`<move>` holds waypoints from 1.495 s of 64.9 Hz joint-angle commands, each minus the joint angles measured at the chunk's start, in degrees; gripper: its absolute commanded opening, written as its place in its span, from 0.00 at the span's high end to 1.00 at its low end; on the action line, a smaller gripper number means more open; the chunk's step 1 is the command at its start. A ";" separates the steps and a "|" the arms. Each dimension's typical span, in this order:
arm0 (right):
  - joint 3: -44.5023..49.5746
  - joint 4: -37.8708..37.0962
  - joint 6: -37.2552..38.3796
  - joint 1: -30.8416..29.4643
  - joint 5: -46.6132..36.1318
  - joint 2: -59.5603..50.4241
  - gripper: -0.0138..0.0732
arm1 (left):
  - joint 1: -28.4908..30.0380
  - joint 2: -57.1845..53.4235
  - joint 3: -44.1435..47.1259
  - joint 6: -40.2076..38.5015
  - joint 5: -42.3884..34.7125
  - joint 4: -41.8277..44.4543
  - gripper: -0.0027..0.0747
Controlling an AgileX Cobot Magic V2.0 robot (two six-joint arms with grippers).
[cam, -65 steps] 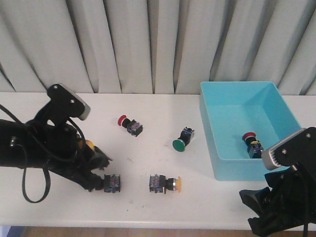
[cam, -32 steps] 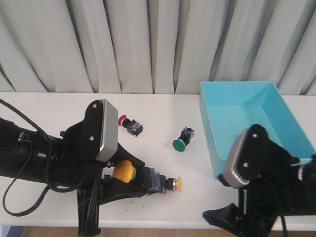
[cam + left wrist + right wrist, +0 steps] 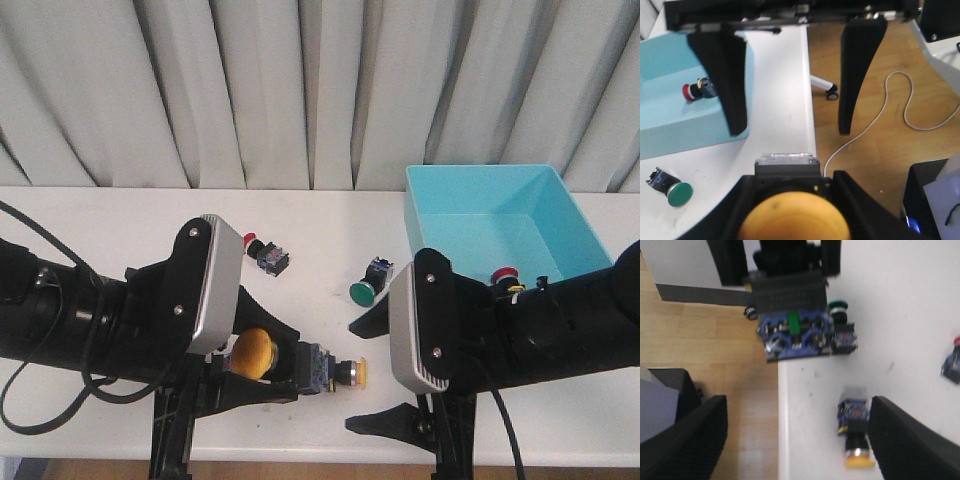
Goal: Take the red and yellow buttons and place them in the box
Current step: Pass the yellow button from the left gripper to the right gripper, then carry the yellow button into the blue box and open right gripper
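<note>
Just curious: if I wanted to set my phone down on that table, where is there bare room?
The table's far left strip is bare, as is the stretch between the red button and the green button. The near edge is crowded with both arms and a yellow button.

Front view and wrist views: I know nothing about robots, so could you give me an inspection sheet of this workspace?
Surface: white table, no spills seen.
Job's things: blue box with one red button inside; second red button and loose yellow button lie on the table; held yellow button is lifted.
Clutter: green button on the table.
Grippers: left gripper, fingers closed on the held yellow button; right gripper open, holding nothing.
Cables: black cable by the left arm; white cable on the floor.
Surroundings: grey curtain, wooden floor.
</note>
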 commanded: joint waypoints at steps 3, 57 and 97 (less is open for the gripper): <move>-1.79 9.42 -10.38 0.48 -0.11 -0.66 0.18 | -0.15 -1.31 -1.53 0.05 1.00 -4.88 0.71; -1.75 11.37 -10.30 9.22 -11.16 -0.66 0.48 | -0.15 -1.31 -1.53 0.05 1.59 -6.86 0.71; -1.75 11.37 -8.42 9.22 -11.16 -0.66 0.52 | -0.15 -1.31 -1.53 -0.55 0.46 -6.80 0.19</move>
